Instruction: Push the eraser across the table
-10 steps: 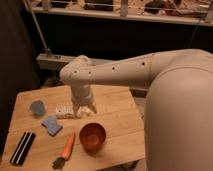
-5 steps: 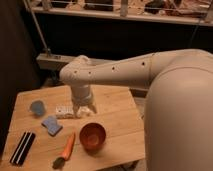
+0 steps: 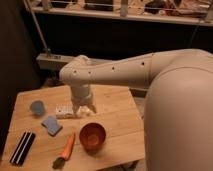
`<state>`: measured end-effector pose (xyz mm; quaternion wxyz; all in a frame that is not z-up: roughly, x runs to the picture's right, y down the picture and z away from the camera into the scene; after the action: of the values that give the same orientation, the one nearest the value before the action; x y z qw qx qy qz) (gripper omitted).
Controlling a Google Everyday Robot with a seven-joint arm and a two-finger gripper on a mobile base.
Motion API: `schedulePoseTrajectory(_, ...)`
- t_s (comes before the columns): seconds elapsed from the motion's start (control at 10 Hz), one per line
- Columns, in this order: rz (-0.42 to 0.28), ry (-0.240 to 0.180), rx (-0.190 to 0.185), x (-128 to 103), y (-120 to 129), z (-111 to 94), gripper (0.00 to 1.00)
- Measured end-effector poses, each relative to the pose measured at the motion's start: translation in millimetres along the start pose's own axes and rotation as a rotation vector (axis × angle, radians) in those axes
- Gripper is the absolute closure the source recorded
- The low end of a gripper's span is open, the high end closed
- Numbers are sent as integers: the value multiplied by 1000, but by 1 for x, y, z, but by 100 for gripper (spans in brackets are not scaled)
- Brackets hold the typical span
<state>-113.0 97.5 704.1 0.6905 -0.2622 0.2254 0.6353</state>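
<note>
Pincer (image 3: 84, 109) hangs beside bottle (image 3: 63, 111); eraser (image 3: 22, 148) lies at table's (image 3: 119, 114) front-left corner.

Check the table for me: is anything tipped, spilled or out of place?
A bottle lies on its side. The eraser lies flat on the table at the view's lower left, with the carrot and the upright bowl to its right. Nothing is spilled. The gripper hangs over the middle, beside the small white bottle, apart from the eraser.

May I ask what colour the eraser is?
The eraser is black with two white stripes, camera view; the gripper hangs beside the white bottle.
</note>
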Motion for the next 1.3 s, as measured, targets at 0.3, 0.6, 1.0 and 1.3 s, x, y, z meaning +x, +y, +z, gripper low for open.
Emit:
schedulePoseTrajectory(0.3,-75,-48,-25,-14,27,-9,35)
schedulePoseTrajectory(0.6,-158,-81,-38,-21,55,-20,35)
schedulePoseTrajectory(1.0,-382,-76,-52,-10,122,-20,55)
schedulePoseTrajectory(1.3,-684,-49,-34,29,183,0,84)
